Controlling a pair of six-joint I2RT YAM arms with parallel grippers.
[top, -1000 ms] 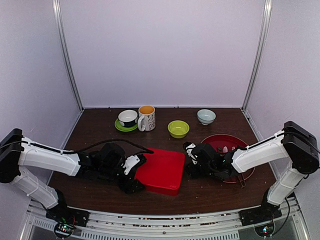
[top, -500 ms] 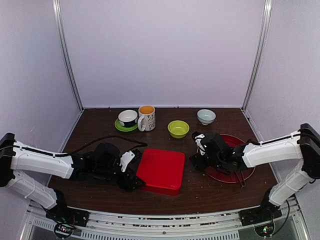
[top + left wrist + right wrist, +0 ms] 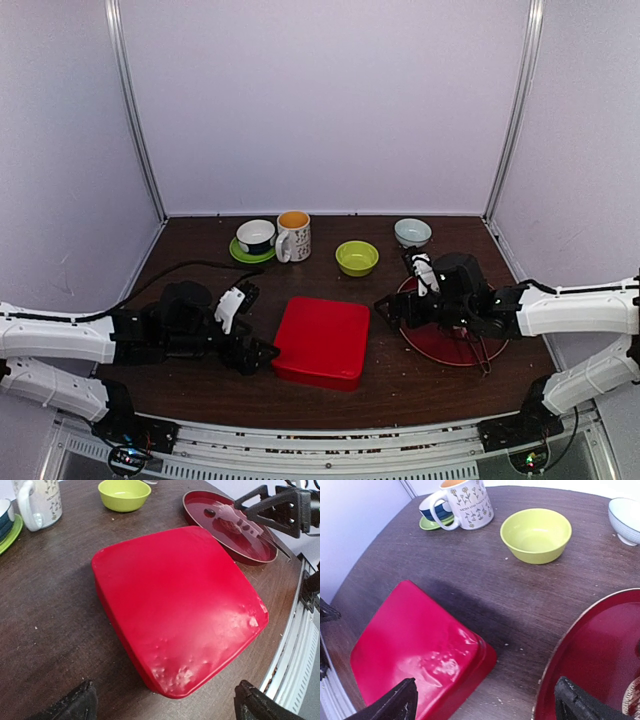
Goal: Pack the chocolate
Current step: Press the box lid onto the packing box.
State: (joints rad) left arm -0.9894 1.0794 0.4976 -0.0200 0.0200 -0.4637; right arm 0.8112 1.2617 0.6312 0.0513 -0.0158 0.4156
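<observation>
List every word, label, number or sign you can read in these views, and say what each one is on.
On the mug: several lines of small dark lettering among flower drawings, too blurred to read.
On the red box, the green bowl and the red tray: no writing visible.
No readable text anywhere else.

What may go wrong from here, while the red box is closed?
The left gripper, open, sits close beside the red box; it may push the box instead of gripping its lid. The right gripper hangs open at the dark red plate's rim; it may bump the plate and shake what lies on it.
</observation>
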